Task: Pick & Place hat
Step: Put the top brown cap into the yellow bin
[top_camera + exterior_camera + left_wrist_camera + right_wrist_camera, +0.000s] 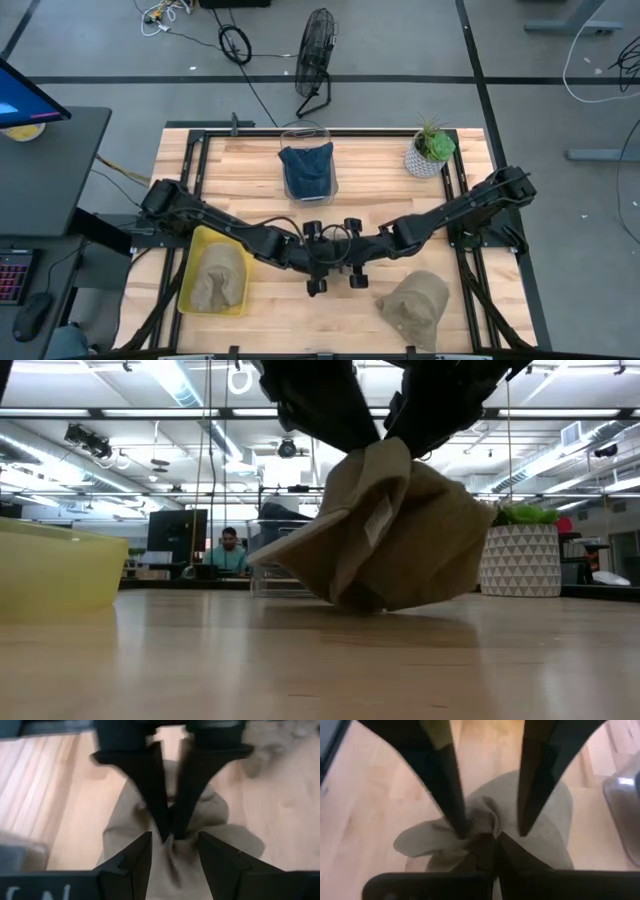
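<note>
**Two grippers meet over one limp hat**

Two spare tan hats sit nearest: one slumped on the bare wood [415, 305], one in the yellow tub [190, 285]; mid-table, the right gripper [358, 280] pinches a bunched fold of the tan cloth hat [540, 835], while the left gripper [316, 285] straddles it, fingers apart; the left should probably clamp before the right lets go, since soft fabric sags; beyond, a blue hat [307, 168] fills a clear bin.

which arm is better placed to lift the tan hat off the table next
right, probably: its jaws are pinched shut on a fold of the tan hat, while the left jaws stand open around that fold, gripping nothing.
</note>
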Robot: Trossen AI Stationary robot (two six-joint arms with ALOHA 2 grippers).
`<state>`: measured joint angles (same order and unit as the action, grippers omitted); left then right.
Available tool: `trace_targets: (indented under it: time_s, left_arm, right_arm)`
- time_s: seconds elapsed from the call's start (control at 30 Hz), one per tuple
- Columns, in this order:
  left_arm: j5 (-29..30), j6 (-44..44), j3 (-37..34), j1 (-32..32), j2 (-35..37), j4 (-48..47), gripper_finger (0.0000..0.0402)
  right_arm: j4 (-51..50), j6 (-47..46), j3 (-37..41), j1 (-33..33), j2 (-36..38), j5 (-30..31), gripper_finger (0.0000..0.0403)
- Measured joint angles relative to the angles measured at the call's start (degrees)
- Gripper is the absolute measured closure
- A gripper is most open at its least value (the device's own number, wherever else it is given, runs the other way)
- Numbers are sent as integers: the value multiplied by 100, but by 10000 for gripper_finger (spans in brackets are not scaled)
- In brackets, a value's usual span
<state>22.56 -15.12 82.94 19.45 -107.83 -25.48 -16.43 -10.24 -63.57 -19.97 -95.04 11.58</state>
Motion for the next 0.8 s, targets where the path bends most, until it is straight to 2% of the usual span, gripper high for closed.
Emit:
trace_targets:
  time_s: [0.1,0.23,0.43,0.57,0.73,0.8]
  left_arm:
    - [-76,-73,2,-27,4,-236,237]
    - [-631,-300,1,-14,-14,-440,237]
    - [-609,-423,2,0,-13,-495,252]
    - [-592,-531,4,-7,-14,-501,296]
    - [-581,-532,-7,44,-18,-604,382]
    - [-564,-568,-5,62,-18,-724,392]
  right_arm:
    - [64,29,11,-6,0,47,396]
    - [369,97,4,-27,2,325,396]
    - [831,646,-9,-61,17,189,396]
    - [787,749,-7,-66,17,191,396]
    - [393,715,-13,-66,22,201,388]
    - [380,687,-13,-66,22,241,375]
